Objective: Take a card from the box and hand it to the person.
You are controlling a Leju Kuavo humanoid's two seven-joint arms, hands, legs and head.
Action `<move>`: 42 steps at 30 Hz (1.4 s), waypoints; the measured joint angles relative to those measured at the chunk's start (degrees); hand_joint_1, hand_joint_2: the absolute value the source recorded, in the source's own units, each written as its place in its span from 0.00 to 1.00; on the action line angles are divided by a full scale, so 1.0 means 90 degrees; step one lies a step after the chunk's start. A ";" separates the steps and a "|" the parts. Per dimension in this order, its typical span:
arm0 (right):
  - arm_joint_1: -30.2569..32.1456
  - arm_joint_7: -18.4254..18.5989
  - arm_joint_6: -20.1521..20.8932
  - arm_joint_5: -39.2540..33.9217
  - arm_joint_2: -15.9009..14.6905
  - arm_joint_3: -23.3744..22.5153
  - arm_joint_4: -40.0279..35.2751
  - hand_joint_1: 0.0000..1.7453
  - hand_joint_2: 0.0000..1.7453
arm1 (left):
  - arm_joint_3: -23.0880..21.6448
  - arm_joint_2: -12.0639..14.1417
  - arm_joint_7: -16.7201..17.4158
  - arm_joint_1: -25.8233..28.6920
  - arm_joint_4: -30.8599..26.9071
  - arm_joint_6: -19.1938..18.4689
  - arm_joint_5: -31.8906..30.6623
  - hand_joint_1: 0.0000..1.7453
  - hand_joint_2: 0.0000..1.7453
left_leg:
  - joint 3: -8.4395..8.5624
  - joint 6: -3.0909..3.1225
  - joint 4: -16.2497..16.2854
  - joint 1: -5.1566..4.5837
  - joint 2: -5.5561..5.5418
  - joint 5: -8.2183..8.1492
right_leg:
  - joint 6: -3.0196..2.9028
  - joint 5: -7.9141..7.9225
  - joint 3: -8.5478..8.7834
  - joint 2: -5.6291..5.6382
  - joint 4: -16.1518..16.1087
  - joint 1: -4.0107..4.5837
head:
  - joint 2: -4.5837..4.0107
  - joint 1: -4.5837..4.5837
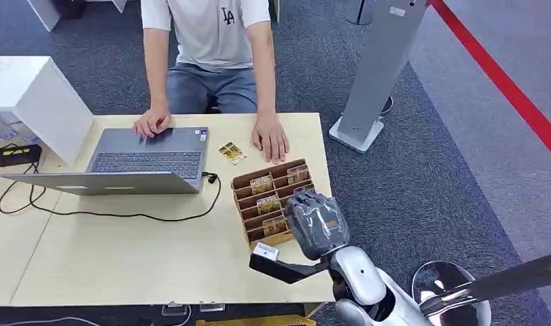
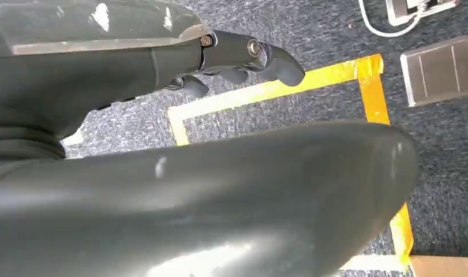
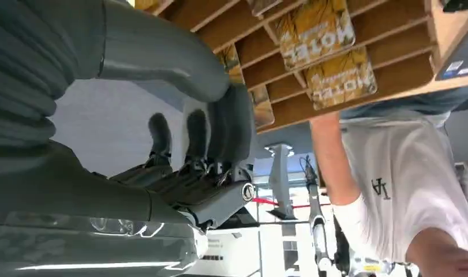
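**Approach to the Card Box: Right Hand Positioning**

The right hand (image 1: 316, 224) hovered over the near right corner of the wooden card box (image 1: 272, 201), which sat on the table (image 1: 123, 258) just in front of the person (image 1: 211, 41). In the right wrist view the fingers (image 3: 194, 138) were bent toward the thumb, its tip at the index finger, holding nothing. The cards (image 1: 261, 184) stood in the box's slotted rows; a separate card (image 1: 232, 153) lay on the table between the laptop (image 1: 150, 159) and the person's hand (image 1: 269, 139).

The left hand (image 2: 243, 55) hung over the carpeted floor, and nothing showed in it (whether its fingers were spread or curled could not be told).

Recommended procedure, as a judgement from these views: the hand should have descended onto a single card in a near row, thumb on one face and a finger on the other, gripping the exposed upper edge only. The slots looked narrow, so a tilted entry risked catching the dividers or dragging the light box across the table. A straight lift along the slot angle would have cleared the card cleanly.
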 joint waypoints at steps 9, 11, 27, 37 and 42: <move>-0.0181 -0.0046 0.0000 -0.0003 0.0231 0.0284 0.0768 0.08 1.00 | -0.0083 0.0010 0.0041 -0.0049 0.0000 -0.0044 0.0000 0.00 0.00 | -0.0001 0.0000 0.0000 0.0000 0.0000 0.0000 | 0.0000 0.0000 -0.0001 0.0000 0.0001 0.0000 | 0.0000 0.0002; -0.0219 -0.0041 -0.0024 -0.0024 0.0270 0.0313 0.0939 0.12 1.00 | -0.0085 0.0012 0.0048 -0.0067 0.0000 -0.0046 0.0000 0.00 0.00 | -0.0001 0.0000 0.0000 0.0000 0.0000 0.0000 | 0.0000 0.0000 -0.0001 -0.0001 0.0001 0.0000 | 0.0000 -0.0007; -0.0350 0.0002 -0.0163 -0.0185 0.0403 0.0393 0.1642 0.50 1.00 | -0.0243 0.0022 0.0061 -0.0123 0.0000 -0.0095 -0.0010 0.00 0.00 | -0.0001 0.0000 0.0000 0.0000 0.0000 0.0000 | 0.0000 0.0000 -0.0001 0.0000 0.0001 0.0000 | 0.0000 -0.0005; -0.0426 -0.0034 -0.0262 -0.0250 0.0459 0.0398 0.1782 0.75 1.00 | -0.0248 0.0027 0.0061 -0.0121 0.0000 -0.0100 0.0022 0.00 0.00 | 0.0003 0.0000 0.0000 0.0000 0.0001 0.0000 | 0.0000 0.0000 0.0000 0.0000 0.0001 0.0000 | 0.0000 -0.0005; -0.0430 -0.0044 -0.0263 -0.0272 0.0464 0.0415 0.1833 0.54 1.00 | -0.0262 0.0027 0.0061 -0.0122 0.0000 -0.0102 0.0022 0.00 0.00 | 0.0003 0.0000 0.0000 0.0000 0.0001 0.0000 | 0.0000 0.0000 0.0000 0.0001 0.0001 0.0000 | 0.0000 -0.0005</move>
